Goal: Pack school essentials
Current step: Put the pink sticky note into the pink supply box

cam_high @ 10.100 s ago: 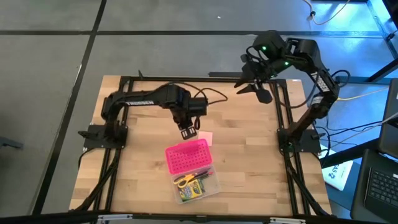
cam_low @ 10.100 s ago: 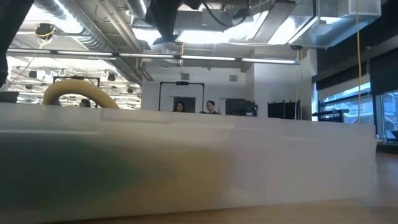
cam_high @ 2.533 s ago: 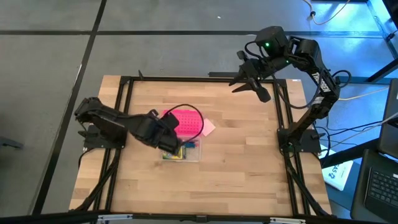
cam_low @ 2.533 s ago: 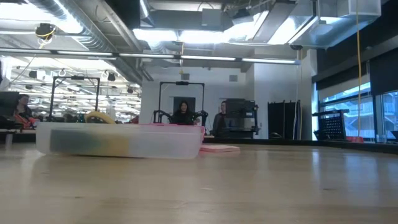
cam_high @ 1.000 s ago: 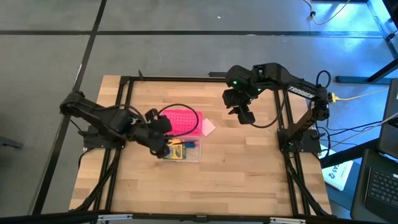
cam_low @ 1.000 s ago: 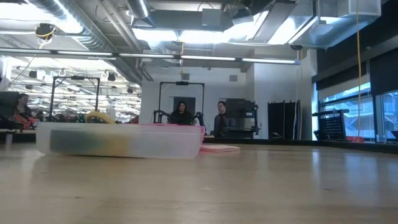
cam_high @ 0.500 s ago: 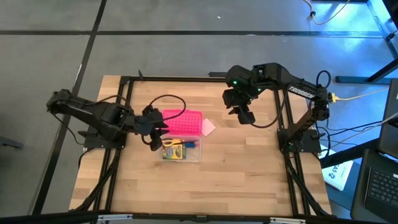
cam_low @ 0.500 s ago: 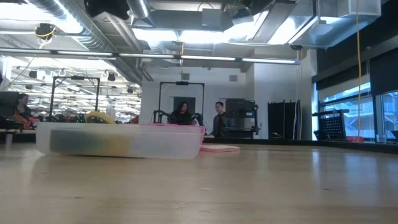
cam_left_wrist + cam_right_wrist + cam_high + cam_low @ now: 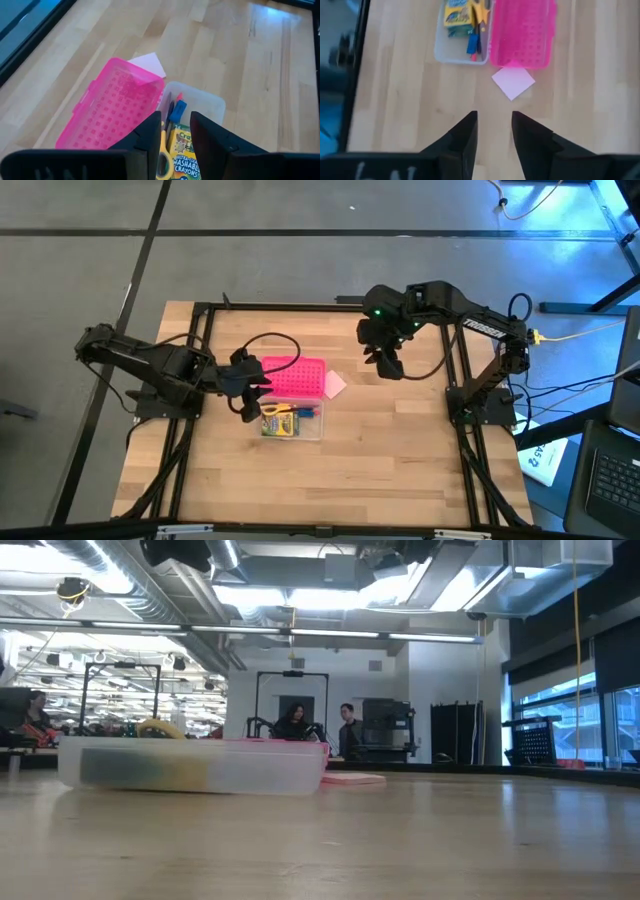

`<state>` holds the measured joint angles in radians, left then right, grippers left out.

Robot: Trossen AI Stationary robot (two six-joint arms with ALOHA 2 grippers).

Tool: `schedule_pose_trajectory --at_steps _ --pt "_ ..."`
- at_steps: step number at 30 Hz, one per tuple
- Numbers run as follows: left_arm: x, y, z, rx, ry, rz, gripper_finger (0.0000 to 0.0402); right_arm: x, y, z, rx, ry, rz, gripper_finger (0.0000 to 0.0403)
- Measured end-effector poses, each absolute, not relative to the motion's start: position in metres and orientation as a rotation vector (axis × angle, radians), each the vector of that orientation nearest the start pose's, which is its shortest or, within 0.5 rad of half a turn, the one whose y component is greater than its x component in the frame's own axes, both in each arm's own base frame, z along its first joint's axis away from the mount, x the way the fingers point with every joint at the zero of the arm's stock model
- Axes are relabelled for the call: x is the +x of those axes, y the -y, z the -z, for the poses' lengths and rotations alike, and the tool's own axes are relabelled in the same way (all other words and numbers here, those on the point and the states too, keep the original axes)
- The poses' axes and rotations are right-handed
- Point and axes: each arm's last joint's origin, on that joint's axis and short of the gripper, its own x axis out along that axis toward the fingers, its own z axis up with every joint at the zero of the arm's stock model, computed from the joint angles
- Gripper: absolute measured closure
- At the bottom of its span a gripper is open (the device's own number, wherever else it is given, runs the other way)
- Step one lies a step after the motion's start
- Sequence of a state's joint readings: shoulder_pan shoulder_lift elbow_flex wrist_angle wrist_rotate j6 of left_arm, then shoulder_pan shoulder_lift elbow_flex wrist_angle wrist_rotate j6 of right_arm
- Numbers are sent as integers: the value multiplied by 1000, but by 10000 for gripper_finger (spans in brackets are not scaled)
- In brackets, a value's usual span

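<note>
High view puts the pink dotted box (image 9: 291, 378) near the middle of the wooden table (image 9: 400, 460), lying open with its clear half (image 9: 293, 421) on the side toward the near edge. Inside that clear half lie the yellow-green crayon box (image 9: 186, 156), the yellow-handled scissors (image 9: 163, 162), a few thin pens and pencils (image 9: 169, 104) and a small blue piece (image 9: 178, 109). The pale pink square pad (image 9: 513, 82) lies flat on the wood, just beside the pink half's right edge and outside the box. The left gripper (image 9: 249, 402) hangs at the box's left edge, above the seam between the two halves, its fingers (image 9: 210, 135) a little apart with nothing between them. The right gripper (image 9: 391, 367) hovers well apart from the box, over bare wood beyond the pad, its fingers (image 9: 461, 137) likewise slightly apart and empty. From the low view, the box shows as a long pale shape, and people (image 9: 293, 721) stand far off in the room.
</note>
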<state>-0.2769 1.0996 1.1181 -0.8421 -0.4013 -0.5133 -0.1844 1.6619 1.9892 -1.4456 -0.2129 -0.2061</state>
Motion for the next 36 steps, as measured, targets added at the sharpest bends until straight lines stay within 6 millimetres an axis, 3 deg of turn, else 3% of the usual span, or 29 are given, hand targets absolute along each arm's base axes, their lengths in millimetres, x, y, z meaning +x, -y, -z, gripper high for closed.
schedule_pose_trajectory --at_steps 5,16,24,28,36 --pt "203 46 -334 -212 -721 -310 304 309 49 -409 217 -1081 -3 280" --pt "203 46 -334 -212 -722 -311 304 356 49 -358 317 -1225 224 280" --pt "203 46 -334 -212 -722 -311 304 375 50 -330 255 -1314 151 276" --pt "203 46 -334 -212 -722 -311 304 382 52 -321 252 -1324 128 232" --pt "203 46 -334 -211 -721 -311 304 398 58 -296 210 -1366 75 59"
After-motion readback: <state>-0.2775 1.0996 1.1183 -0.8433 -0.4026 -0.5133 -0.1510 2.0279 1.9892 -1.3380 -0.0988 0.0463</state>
